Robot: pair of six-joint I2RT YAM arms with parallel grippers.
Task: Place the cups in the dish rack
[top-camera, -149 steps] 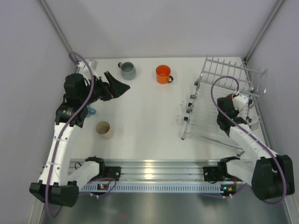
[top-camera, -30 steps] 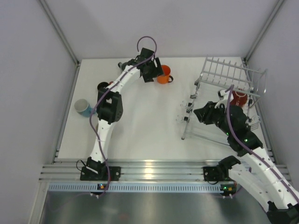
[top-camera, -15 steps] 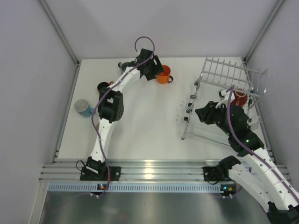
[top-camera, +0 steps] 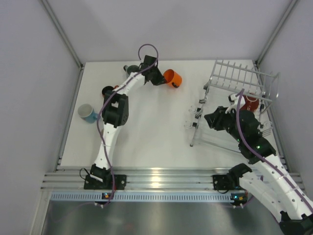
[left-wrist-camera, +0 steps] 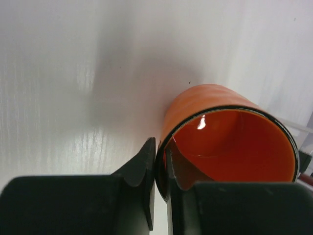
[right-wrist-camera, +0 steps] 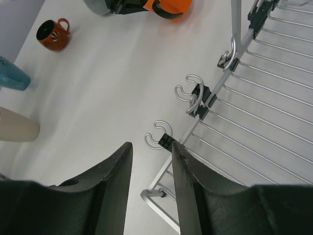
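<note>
My left gripper [left-wrist-camera: 160,149] is shut on the rim of the bright orange cup [left-wrist-camera: 220,127], one finger inside and one outside. From above, that orange cup [top-camera: 172,78] is tipped over at the far middle of the table, with the left gripper [top-camera: 157,78] beside it. The dish rack [top-camera: 230,117] stands at the right with a dark red cup [top-camera: 251,104] in it. My right gripper [right-wrist-camera: 150,147] is open and empty over the rack's left edge [right-wrist-camera: 195,127]; from above, the right gripper [top-camera: 208,119] hangs there.
A grey cup [top-camera: 128,67] sits half hidden behind the left arm. A squat orange-red cup [top-camera: 107,91] and a light blue cup [top-camera: 88,113] stand at the left. A cream cup [right-wrist-camera: 17,127] lies at the right wrist view's left edge. Walls enclose the table.
The left gripper has shut on the orange cup's rim, and the cup has tipped from upright onto a slant. The right arm has moved up and to the left.
</note>
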